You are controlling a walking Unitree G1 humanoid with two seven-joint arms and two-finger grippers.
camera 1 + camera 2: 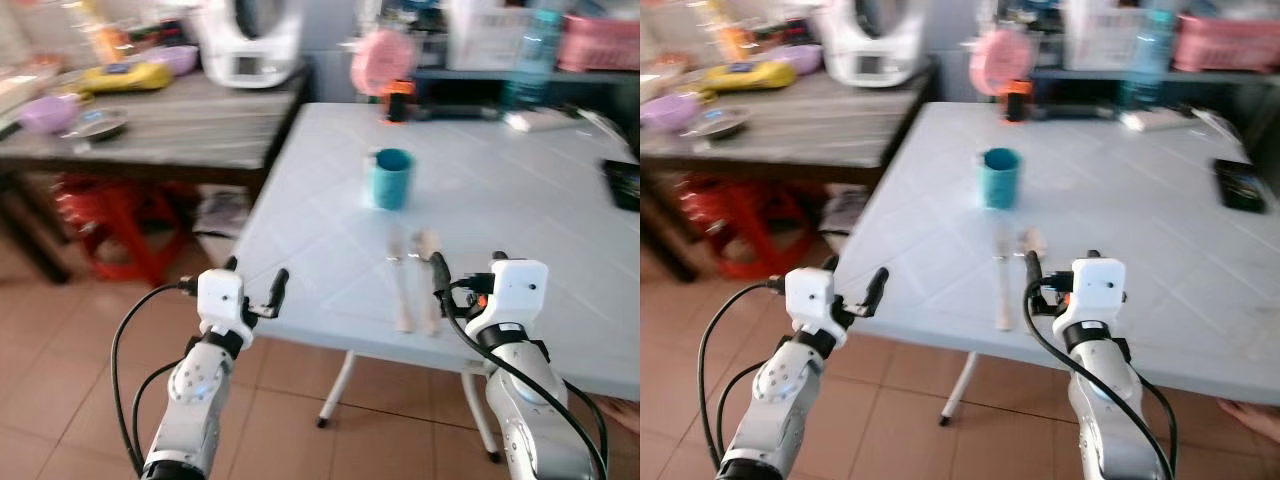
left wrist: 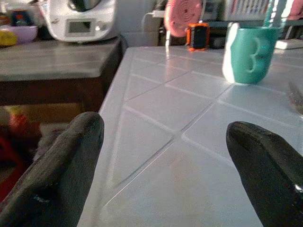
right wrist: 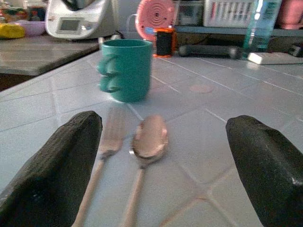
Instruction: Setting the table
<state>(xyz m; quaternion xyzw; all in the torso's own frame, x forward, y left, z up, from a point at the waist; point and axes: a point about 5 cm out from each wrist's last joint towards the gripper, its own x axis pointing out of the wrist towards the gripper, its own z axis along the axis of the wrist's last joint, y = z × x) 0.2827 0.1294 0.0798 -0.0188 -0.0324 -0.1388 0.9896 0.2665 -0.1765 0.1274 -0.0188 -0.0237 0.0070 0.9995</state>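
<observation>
**A:** Where do the fork and spoon lie?

**B:** On the pale blue table (image 1: 520, 200), side by side near its near edge, the fork (image 3: 105, 156) to the left, the spoon (image 3: 144, 151) just beside it on the right. Both run near-to-far, handles toward the robot, heads pointing at the teal mug (image 1: 391, 178), which stands farther in.

**A:** And the grippers?

**B:** The right gripper (image 1: 470, 272) hovers at the near edge with its fingers spread wide and holding nothing; from its wrist camera the cutlery lies straight ahead between the two fingers. The left gripper (image 1: 255, 285) is also released and empty, at the table's left near corner, well apart from the cutlery.

**A:** So which arm is better placed?

**B:** The right, I'd judge. The long axes run along its line of approach, so the jaws would close across a handle, though the two pieces lie close enough that it might catch both.
</observation>
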